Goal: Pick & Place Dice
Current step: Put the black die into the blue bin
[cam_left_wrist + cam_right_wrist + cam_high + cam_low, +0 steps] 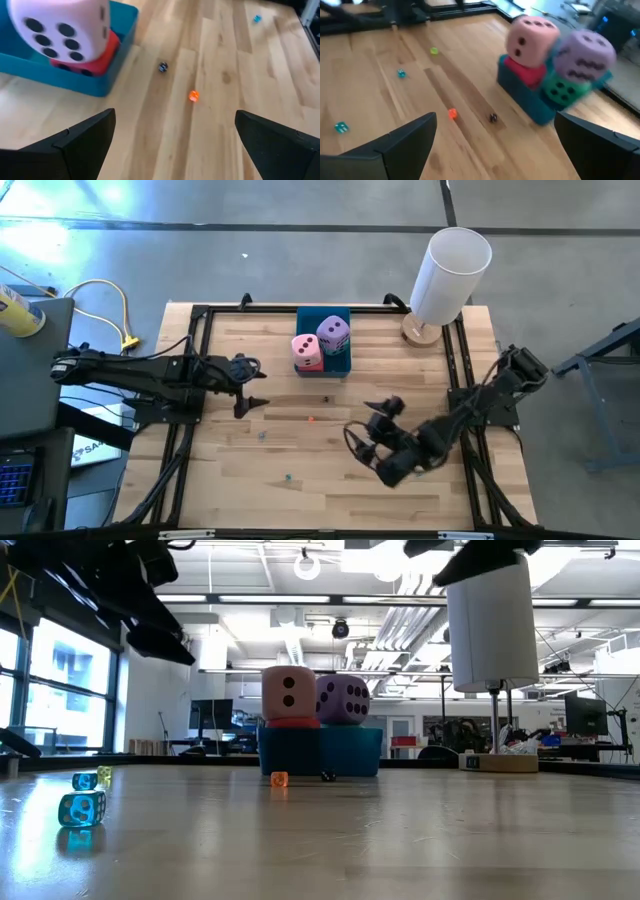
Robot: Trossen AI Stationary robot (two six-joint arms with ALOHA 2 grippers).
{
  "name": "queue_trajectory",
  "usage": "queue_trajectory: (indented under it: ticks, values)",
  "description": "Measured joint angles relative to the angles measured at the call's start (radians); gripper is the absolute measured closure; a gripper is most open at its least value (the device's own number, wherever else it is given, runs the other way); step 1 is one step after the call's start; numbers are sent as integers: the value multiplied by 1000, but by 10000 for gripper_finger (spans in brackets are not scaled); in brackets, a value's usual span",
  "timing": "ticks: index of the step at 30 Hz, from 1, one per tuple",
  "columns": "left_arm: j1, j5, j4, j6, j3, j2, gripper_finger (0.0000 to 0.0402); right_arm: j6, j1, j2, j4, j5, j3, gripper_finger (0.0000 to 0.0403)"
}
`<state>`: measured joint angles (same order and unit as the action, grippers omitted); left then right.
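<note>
So: all four dice sit stacked in the blue tray at the table's far edge, middle: pink die on red die, purple die on teal die. Left gripper is nearer, jaws wide, empty; right gripper same, toward the near-right corner.

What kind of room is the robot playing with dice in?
Probably a big workshop or lab. The low view shows a high ceiling with bare pipes, benches with screens behind the wooden table, and tall windows.
</note>
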<state>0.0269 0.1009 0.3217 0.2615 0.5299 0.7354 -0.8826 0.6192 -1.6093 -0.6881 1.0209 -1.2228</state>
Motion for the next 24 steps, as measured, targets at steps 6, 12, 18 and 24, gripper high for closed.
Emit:
queue_trajectory:
  ticks: [6,12,18,24]
  values:
    - [62,0,-3,51,0,40,4,-247,86,1,-34,112,81,7]
    - [126,2,1,120,0,75,4,-244,93,1,194,19,179,7]
    - [178,2,-1,147,0,117,4,-107,60,0,357,-41,208,7]
    - [196,2,1,160,0,180,4,-98,8,-1,379,-139,209,7]
